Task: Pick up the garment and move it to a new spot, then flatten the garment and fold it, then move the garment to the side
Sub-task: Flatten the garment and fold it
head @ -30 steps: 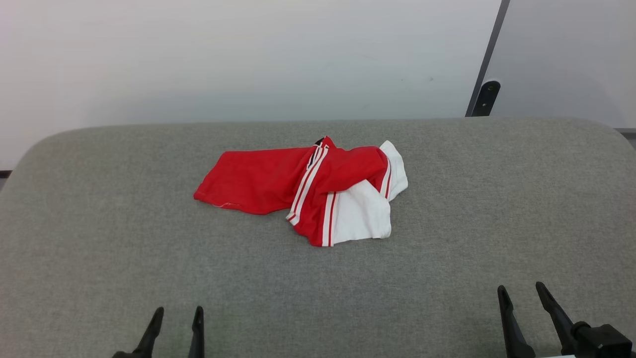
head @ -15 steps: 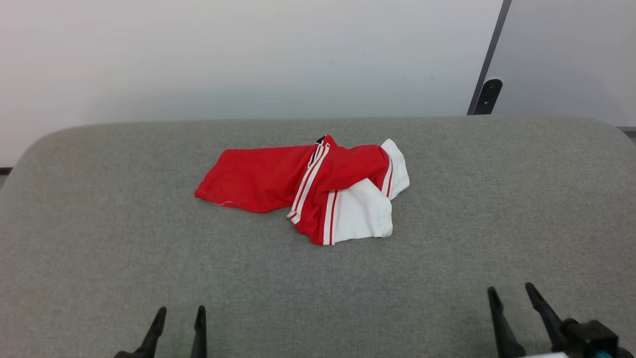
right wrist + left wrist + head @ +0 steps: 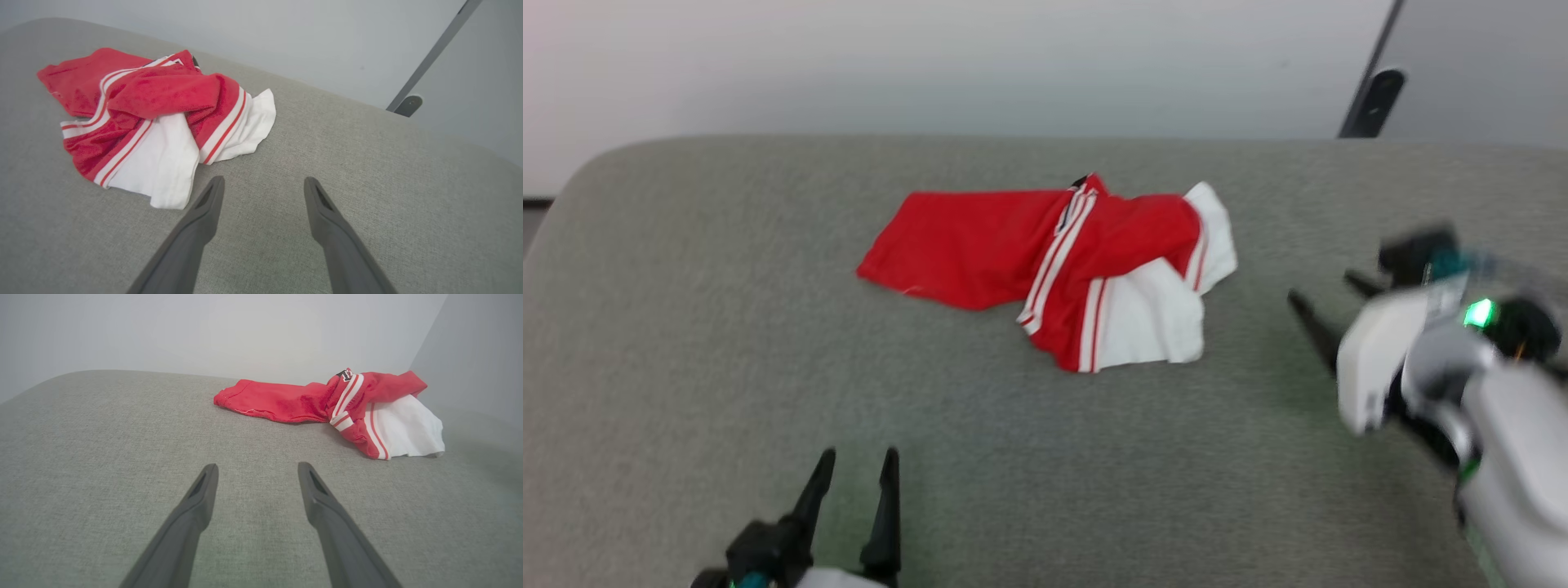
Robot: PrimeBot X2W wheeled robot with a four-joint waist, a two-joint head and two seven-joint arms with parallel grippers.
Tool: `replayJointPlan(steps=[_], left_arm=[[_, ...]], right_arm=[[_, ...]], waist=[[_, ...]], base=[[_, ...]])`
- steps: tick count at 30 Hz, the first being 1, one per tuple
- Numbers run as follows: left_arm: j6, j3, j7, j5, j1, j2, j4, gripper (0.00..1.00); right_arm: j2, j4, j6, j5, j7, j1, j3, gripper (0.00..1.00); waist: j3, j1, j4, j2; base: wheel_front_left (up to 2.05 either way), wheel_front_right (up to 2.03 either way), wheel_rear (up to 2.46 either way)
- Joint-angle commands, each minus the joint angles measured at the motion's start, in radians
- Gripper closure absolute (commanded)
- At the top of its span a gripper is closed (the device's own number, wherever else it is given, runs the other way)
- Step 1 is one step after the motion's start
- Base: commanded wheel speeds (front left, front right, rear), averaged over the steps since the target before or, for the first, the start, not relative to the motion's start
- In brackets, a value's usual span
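Observation:
The garment (image 3: 1013, 253) lies crumpled on the grey padded table (image 3: 686, 343), a red shirt with white striped trim and a white panel turned out on its right side. Its chest letters are hidden in the folds. My left gripper (image 3: 858, 457) is open near the front edge, well short of the garment (image 3: 294, 402), with nothing between its fingers (image 3: 200, 494). My right gripper (image 3: 1321, 287) is blurred and hangs to the right of the shirt. In the right wrist view this gripper (image 3: 263, 181) is open, its left fingertip just short of the white panel (image 3: 163, 163).
A pale wall runs behind the table's far edge. A dark slanted post with a bracket (image 3: 1372, 102) stands at the back right, and the post (image 3: 408, 104) is beyond the table in the right wrist view. Bare grey cloth surrounds the garment on all sides.
The head camera has tipped and shifted. My right arm has moved forward from the lower right and come up beside the garment. The left gripper reaches slightly further forward. The garment has not moved.

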Motion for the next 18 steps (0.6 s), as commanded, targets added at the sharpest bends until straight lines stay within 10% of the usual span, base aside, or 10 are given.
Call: replayJointPlan(steps=[1,18], left_arm=[[-0.004,-0.001,0.000,0.002,-0.021,-0.001,0.003,0.00],[-0.025,-0.058,0.000,-0.031,-0.147,-0.012,0.052,0.00]], right_arm=[[-0.002,0.022,-0.001,0.023,0.028,-0.045,0.007,0.00],[-0.028,0.597,-0.001,0.065,0.251,-0.500,0.095,0.00]], waist=[[0.054,-0.0001,0.053,0.0000],[0.221,-0.0001,0.261,0.0000]], base=[[0.00,0.00,0.00],[0.00,0.00,0.00]])
